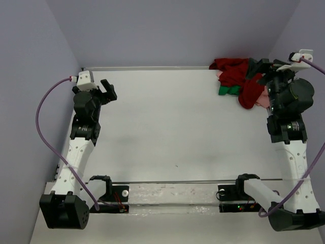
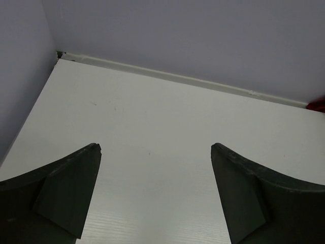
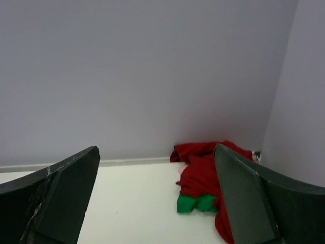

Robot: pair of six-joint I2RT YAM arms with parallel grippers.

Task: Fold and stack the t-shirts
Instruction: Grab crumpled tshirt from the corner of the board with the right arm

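Note:
The t-shirts lie crumpled in one pile in the far right corner of the table. The dark red t-shirt is on top. A bright green t-shirt pokes out at the pile's near left edge. Bits of a salmon pink one show at the pile's right side. My right gripper hovers open above the pile's right part, holding nothing. My left gripper stands open over bare table at the far left. A sliver of red cloth shows at the left wrist view's right edge.
The white table is boxed in by lavender walls at the back and on both sides. A mounting rail with both arm bases runs along the near edge.

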